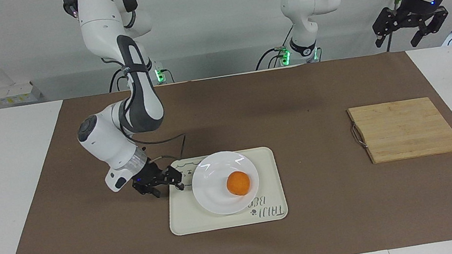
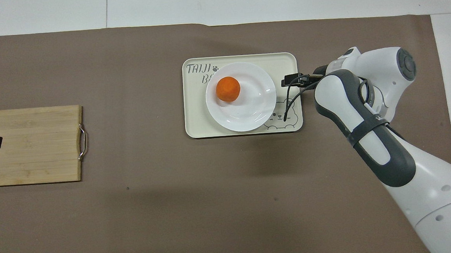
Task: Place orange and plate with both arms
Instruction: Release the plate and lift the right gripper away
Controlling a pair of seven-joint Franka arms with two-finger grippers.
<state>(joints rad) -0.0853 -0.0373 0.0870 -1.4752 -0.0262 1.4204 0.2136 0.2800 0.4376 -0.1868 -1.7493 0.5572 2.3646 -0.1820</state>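
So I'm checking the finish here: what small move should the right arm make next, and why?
Probably lift the right gripper up and away toward its own end. Its jaws are open and apart from the plate, which sits on the tray with the orange on it. The left gripper waits, raised and open, so nothing seems left to hold.

Facing view: high, across table, toward robots. Overhead view: steeply down. Both share tray (image 1: 264, 157) (image 2: 194, 124).

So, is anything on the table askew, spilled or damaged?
Nothing stands out. The orange sits on the white plate, and the plate lies flat on the cream tray. The cutting board lies flat too, toward the left arm's end.
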